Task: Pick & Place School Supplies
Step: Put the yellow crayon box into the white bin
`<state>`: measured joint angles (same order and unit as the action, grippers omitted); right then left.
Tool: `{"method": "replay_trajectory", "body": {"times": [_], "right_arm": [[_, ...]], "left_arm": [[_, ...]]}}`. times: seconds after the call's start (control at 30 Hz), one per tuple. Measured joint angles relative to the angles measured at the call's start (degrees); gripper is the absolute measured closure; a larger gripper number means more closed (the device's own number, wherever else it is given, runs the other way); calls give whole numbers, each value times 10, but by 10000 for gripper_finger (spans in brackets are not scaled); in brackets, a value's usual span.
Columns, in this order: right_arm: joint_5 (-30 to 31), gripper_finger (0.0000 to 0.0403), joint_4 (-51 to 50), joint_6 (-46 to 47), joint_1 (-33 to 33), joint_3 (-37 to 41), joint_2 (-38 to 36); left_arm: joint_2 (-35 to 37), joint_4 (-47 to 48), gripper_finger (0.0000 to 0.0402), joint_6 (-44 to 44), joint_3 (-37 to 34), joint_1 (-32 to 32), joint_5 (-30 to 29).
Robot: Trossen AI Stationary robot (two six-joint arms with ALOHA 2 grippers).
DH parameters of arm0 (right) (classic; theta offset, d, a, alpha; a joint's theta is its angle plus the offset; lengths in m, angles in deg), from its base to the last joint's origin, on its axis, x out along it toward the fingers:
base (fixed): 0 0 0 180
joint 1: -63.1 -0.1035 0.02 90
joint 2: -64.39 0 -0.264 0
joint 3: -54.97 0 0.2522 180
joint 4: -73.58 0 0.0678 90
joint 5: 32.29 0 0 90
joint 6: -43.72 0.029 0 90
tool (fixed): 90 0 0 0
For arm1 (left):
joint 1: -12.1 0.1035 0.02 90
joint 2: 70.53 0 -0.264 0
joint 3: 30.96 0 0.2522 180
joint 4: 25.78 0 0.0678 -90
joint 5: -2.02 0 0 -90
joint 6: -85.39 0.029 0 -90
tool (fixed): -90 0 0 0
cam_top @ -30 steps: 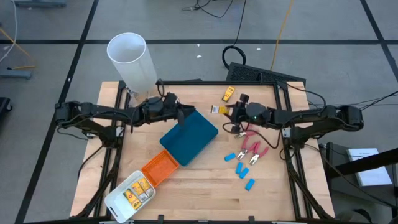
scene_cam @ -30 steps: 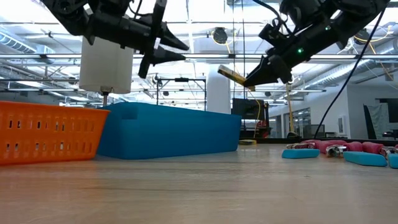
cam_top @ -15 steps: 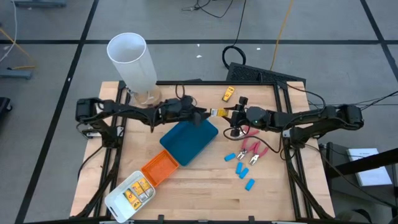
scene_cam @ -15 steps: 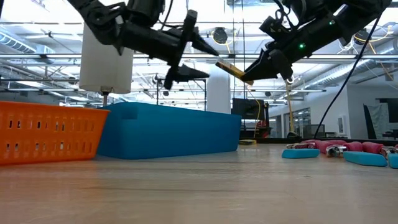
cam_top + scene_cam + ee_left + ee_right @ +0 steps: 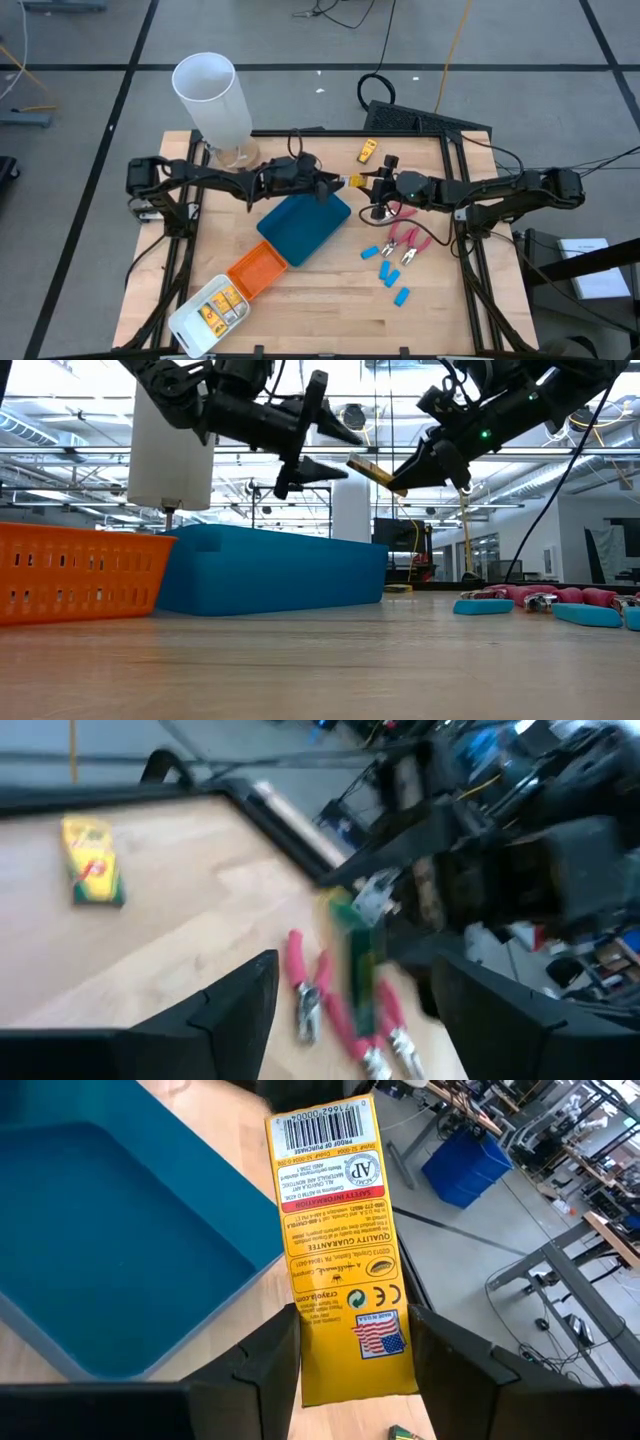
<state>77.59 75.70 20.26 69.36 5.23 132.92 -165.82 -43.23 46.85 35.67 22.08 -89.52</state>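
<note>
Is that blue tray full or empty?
Empty, where visible: the right wrist view shows bare floor in the blue tray; the yellow box is outside, in the right pincer.

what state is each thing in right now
left tool: open, empty, in the air facing the crayon box
right tool: shut on the crayon box, held up
crayon box: gripped at one end, above the table
teal tray: empty
second crayon box: lying flat on the table
pliers: lying on the table, untouched
</note>
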Motion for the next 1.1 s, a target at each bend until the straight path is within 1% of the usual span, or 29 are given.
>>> {"method": "replay_trajectory", "body": {"times": [0.27,0.47,0.93,1.1], "right_arm": [[0,238,2,1,0,0,0],[0,238,2,1,0,0,0],[-1,238,1,2,0,0,0],[-1,238,1,2,0,0,0]], "left_arm": [[-16,-8,170,-6,-1,0,-6],[-17,-15,198,-8,-1,0,-11],[-17,-29,303,-10,-1,1,-11],[-17,-30,332,-8,-1,1,-10]]}}
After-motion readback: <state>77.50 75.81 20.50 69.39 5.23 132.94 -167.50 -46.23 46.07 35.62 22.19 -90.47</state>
